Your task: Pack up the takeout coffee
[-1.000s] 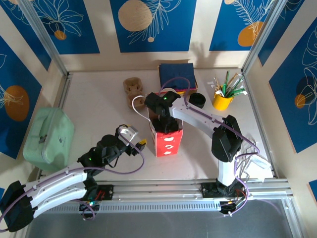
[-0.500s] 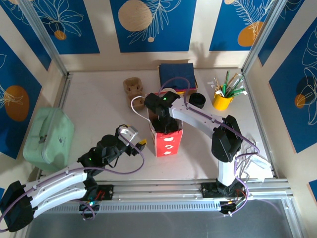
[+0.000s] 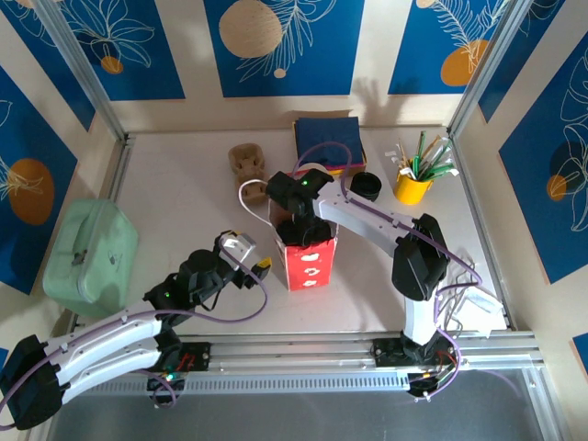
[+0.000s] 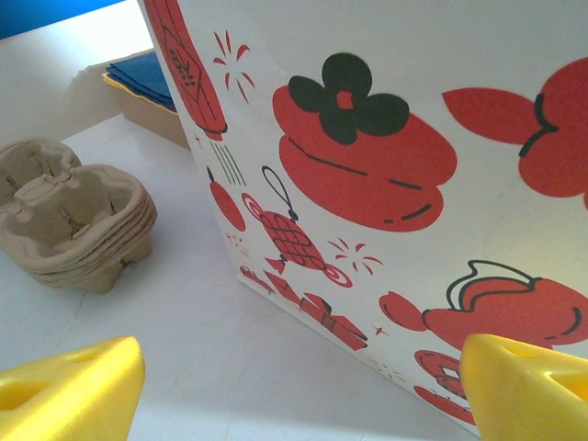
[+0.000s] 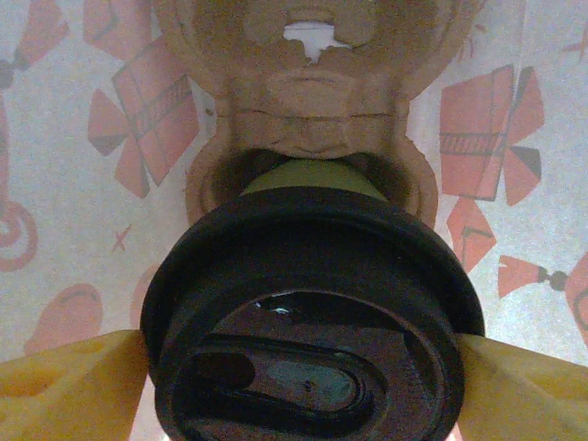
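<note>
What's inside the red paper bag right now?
A black lid on the coffee cup, seated in a brown cardboard carrier. The lid hides most of the cup and the bottom of the bag.

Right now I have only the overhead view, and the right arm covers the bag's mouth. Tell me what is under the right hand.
Observer: The right wrist view shows the coffee cup, black lid on, directly below the right hand. A yellow finger stands on each side of the lid, but I can't tell whether they touch it.
Operator: Report what the cup is standing in.
Observer: It stands in a well of a brown cardboard cup carrier, down inside the bag.
Operator: Now check the left hand.
Observer: The left hand is open and empty. It faces the bag's printed side, with a stack of carriers on the table beside the bag.
</note>
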You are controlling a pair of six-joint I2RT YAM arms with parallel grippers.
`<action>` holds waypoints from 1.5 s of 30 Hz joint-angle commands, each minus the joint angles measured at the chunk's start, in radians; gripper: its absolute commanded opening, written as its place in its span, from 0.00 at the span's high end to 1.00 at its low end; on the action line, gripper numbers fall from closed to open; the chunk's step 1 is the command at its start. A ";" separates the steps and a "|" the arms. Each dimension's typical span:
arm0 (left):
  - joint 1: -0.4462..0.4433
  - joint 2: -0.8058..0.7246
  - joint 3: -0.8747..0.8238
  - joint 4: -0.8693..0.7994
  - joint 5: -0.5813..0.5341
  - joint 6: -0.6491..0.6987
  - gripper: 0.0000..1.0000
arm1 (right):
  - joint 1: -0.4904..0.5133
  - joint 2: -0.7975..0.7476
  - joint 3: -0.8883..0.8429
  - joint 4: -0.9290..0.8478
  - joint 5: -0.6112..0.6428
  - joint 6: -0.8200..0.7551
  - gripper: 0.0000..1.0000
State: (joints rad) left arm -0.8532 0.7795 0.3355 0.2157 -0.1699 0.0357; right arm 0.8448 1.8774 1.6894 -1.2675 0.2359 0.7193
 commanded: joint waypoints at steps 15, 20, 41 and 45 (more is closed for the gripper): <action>-0.007 -0.031 0.000 -0.012 -0.022 0.016 0.11 | 0.012 -0.077 0.030 -0.024 0.008 0.002 0.04; -0.007 -0.026 0.002 -0.009 -0.019 0.016 0.11 | 0.012 -0.087 0.030 -0.030 0.017 0.006 0.04; -0.007 -0.035 0.000 -0.020 -0.025 0.013 0.11 | 0.011 -0.079 0.062 -0.053 0.016 0.009 0.16; -0.007 -0.028 -0.001 -0.018 -0.029 0.012 0.11 | 0.006 -0.071 0.067 -0.066 0.012 0.023 0.16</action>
State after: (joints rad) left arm -0.8532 0.7601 0.3355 0.1993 -0.1860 0.0357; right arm 0.8505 1.8221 1.7206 -1.2942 0.2543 0.7170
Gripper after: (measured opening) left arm 0.889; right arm 0.845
